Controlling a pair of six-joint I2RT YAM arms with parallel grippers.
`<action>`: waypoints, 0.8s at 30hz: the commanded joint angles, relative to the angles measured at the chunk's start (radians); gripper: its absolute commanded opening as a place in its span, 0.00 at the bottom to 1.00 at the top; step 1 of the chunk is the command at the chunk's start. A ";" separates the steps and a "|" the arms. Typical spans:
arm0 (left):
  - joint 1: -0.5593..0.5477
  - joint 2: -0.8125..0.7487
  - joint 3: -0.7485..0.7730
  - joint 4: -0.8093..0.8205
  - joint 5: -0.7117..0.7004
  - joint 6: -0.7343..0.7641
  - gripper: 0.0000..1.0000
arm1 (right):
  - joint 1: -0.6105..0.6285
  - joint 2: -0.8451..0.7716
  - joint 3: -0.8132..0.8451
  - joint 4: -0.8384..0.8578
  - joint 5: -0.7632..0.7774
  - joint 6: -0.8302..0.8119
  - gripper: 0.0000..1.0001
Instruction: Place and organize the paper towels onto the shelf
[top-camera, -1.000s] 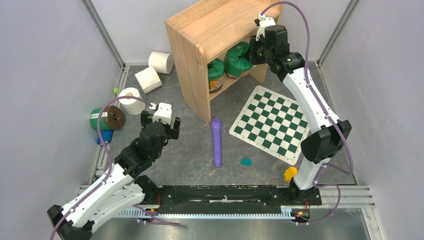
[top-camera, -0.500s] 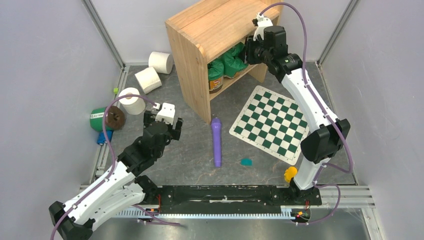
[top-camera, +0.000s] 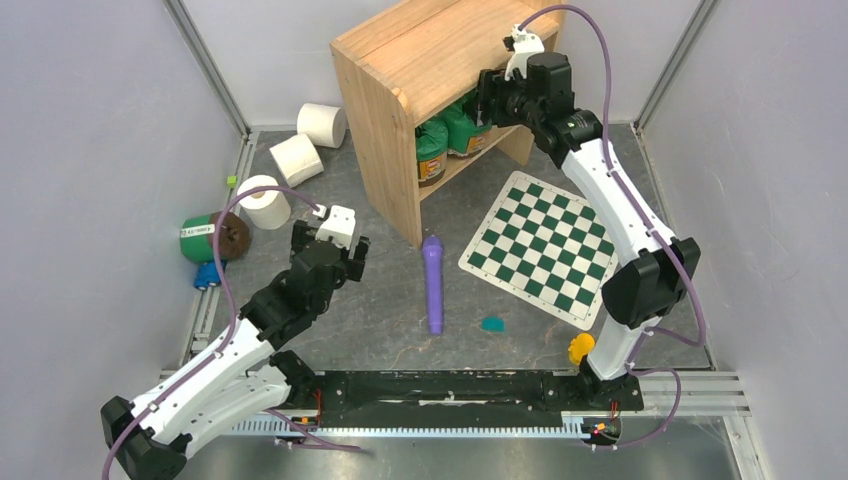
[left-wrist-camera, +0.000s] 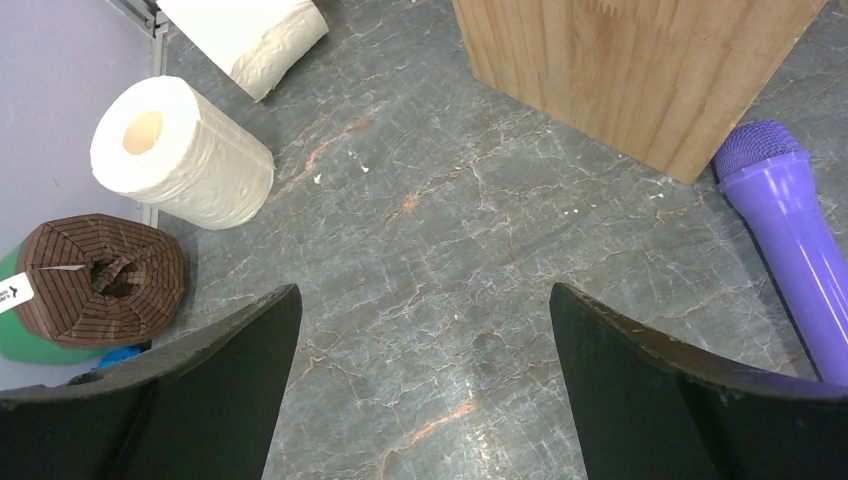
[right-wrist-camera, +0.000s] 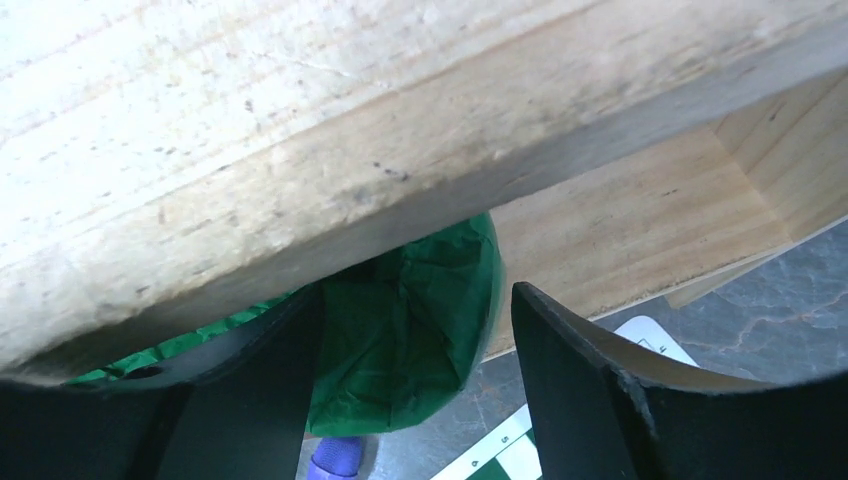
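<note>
Near side first: the left gripper (left-wrist-camera: 422, 292) hovers over bare floor, jaws spread as wide as they go, nothing between them. Here's the danger: the nearest roll (left-wrist-camera: 185, 155) of the paper towels sits ahead and to that gripper's left, just beside the brown-lidded green canister (left-wrist-camera: 100, 280) and close to the wall rail. A sloppy reach could clip the lid or shove the roll into the rail instead of straddling it. It's soft paper too, and a hard squeeze would probably dent it. On the other side the purple microphone (left-wrist-camera: 790, 230) lies near, and a wide swing could set it rolling.

Further on, the second roll (top-camera: 296, 159) and third roll (top-camera: 322, 124) lie on the floor left of the shelf (top-camera: 440, 50), well apart from both arms. None is on the shelf yet.

Far end now: the right gripper (right-wrist-camera: 410, 300) is at the shelf's open front, just short of the top board, jaws parted around the shelved canister (right-wrist-camera: 400, 360). A sliver of gap shows on one side, so I'd say it's not clamped. Lift up and inward from there and the wrist would likely strike that board. And with two green canisters on that tier, room for rolls looks tight
</note>
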 joint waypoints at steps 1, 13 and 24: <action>0.003 0.003 0.006 0.043 0.015 0.030 1.00 | 0.000 -0.088 -0.015 0.076 0.017 -0.046 0.72; 0.003 0.022 0.005 0.052 0.006 0.037 1.00 | -0.086 -0.297 -0.297 0.248 0.009 -0.075 0.74; 0.003 0.024 0.002 0.052 -0.013 0.041 1.00 | -0.091 -0.219 -0.324 0.417 -0.089 0.000 0.66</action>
